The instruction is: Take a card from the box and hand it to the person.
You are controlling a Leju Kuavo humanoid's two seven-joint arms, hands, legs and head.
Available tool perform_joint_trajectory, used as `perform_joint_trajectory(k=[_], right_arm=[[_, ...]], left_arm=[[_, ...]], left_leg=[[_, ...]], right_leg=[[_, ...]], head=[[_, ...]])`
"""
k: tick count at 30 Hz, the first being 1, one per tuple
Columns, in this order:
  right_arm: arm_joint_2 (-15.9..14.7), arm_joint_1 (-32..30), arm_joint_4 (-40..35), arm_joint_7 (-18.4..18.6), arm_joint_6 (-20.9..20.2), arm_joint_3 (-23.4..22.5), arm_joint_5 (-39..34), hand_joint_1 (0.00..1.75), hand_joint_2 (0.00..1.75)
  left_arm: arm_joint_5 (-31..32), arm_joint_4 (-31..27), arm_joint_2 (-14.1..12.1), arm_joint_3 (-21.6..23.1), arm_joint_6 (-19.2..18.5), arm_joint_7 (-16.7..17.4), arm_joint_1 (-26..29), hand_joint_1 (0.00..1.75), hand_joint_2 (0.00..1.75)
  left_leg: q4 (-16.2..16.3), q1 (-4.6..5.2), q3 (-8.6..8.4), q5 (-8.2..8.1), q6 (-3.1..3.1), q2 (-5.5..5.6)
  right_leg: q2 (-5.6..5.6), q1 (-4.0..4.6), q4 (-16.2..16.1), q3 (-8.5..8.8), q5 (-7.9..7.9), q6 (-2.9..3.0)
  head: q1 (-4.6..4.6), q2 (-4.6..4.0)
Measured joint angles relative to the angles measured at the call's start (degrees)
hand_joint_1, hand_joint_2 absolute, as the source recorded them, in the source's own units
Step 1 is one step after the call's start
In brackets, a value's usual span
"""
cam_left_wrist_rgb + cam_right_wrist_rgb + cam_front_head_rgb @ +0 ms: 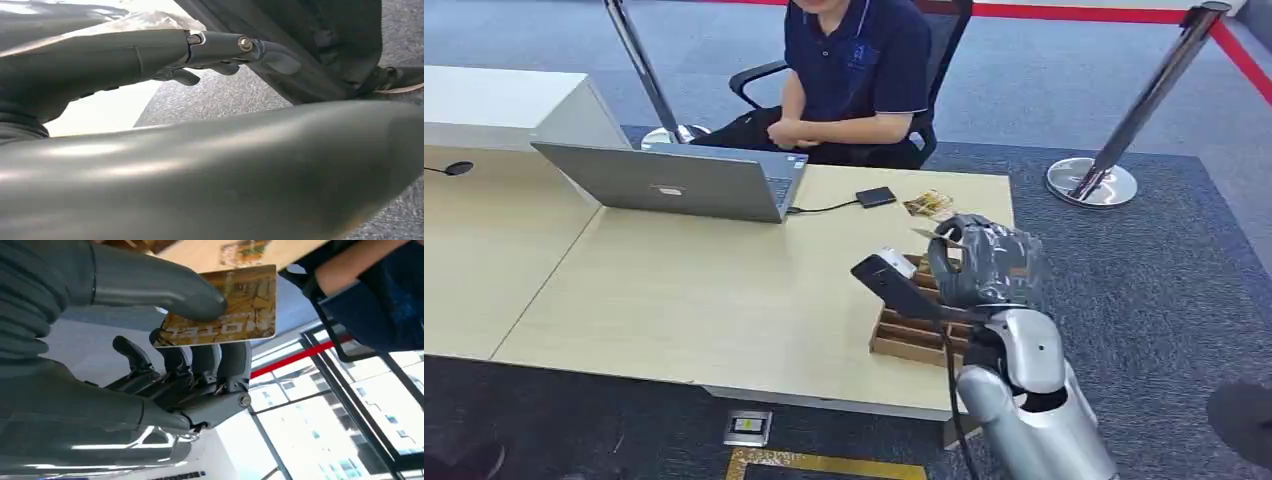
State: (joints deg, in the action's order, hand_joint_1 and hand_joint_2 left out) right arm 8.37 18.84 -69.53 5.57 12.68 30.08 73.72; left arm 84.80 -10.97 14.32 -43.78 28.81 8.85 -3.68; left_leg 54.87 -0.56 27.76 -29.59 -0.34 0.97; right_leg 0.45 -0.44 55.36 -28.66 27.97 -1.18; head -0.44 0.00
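My right hand (984, 262) is raised above the brown wooden card box (904, 340), which stands near the table's right front corner. The thumb (150, 287) and fingers (215, 360) pinch a gold-brown card (225, 305); from the head view I see just its thin edge (929, 237). The person (854, 70) in a dark blue shirt sits behind the table with hands folded, well apart from my hand. Hanging beside my body, my left hand (215, 50) has its fingers stretched out and holds nothing.
A second card (929, 204) lies on the table by the far right edge, next to a small black device (876, 197) cabled to an open laptop (674, 180). Two stanchion posts (1092, 182) stand on the carpet behind the light wooden table (704, 300).
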Motion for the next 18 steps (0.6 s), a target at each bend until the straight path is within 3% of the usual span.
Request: perform_joint_trajectory(k=[6, 18], right_arm=[[2.6, 7.3, 6.1, -0.4, -0.9, 0.0, -2.4, 1.52, 1.75], [8.4, 21.3, 29.2, 2.8, -0.6, -1.0, -2.9, 1.5, 1.75]], left_arm=[[0.0, 0.0, 0.0, 0.0, 0.1, 0.0, -0.1, 0.0, 0.0], [-0.2, 0.0, 0.0, 0.1, 0.3, 0.7, -0.3, 0.0, 0.0]], left_leg=[[0.0, 0.0, -0.01, 0.03, -0.03, 0.01], [0.0, 0.0, 0.01, 0.03, -0.03, 0.0]], right_leg=[[0.0, 0.0, 0.0, -0.01, -0.02, 0.03], [0.0, 0.0, 0.0, -0.03, -0.02, 0.03]], head=[[-0.02, 0.0], [0.0, 0.0]])
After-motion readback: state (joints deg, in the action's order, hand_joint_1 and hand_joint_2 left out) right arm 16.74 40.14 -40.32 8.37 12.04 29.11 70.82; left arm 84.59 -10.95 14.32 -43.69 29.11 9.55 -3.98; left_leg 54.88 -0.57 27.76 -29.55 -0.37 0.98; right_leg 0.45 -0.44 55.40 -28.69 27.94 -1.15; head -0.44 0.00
